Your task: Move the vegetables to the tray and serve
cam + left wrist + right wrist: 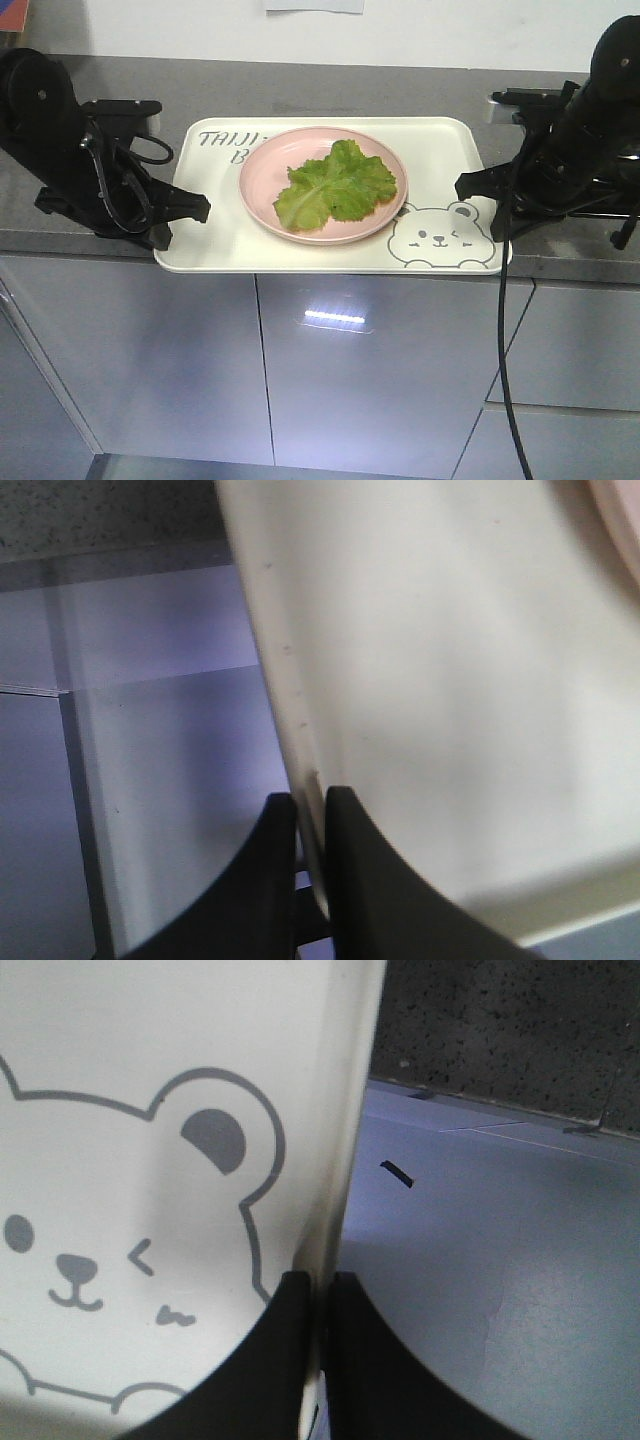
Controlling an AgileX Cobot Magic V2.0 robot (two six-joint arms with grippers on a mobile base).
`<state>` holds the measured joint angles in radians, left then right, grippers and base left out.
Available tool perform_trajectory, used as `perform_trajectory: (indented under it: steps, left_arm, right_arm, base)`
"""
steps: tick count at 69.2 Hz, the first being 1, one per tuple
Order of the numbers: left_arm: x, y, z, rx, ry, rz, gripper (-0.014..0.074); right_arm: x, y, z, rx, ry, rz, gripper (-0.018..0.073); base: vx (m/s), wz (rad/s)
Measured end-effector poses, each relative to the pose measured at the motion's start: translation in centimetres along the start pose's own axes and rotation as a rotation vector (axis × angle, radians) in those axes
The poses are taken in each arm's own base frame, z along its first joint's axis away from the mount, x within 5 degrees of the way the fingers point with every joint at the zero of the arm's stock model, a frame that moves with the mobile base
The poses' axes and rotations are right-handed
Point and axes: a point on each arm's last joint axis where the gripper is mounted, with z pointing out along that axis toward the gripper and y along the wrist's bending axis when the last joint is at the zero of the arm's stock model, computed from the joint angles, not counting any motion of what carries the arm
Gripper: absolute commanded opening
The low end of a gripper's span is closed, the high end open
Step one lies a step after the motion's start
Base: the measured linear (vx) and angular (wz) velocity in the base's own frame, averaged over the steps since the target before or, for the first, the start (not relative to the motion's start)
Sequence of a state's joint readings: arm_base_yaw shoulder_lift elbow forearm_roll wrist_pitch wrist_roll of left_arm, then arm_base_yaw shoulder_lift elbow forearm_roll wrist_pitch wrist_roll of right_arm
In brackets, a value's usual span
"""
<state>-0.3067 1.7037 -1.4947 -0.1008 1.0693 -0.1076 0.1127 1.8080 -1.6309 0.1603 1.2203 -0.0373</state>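
Left gripper (311,802) and right gripper (320,1280) clamp the side rims of the tray (300,262), lettuce (335,185) on the plate (262,185) mid-tray. Lift unevenly and the plate could slide; those thin rims might slip free.

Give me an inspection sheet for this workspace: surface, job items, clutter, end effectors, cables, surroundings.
Surface: grey speckled counter; the tray's front edge juts past its front.
Job's things: tray carries a pink plate; lettuce lies on the plate.
Clutter: nothing seen.
End effectors: left end effector shut on the tray's left rim; right end effector shut on its right rim.
Cables: black cable hangs down across the cabinets on the right; a short loop sits by the left end effector.
Surroundings: glossy grey cabinets below, white wall behind, a paper at the top edge.
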Motion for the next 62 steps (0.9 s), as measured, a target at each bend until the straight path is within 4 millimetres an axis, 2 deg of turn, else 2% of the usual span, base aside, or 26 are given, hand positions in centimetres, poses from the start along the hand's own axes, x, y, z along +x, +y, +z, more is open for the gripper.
perform_trajectory:
  steps: [62]
  left_arm:
    - [0.00,0.00,0.00,0.000,0.000,0.000,-0.0007]
  right_arm:
    - [-0.01,0.00,-0.02,0.000,-0.001,0.000,-0.0004]
  base:
    - [0.00,0.00]
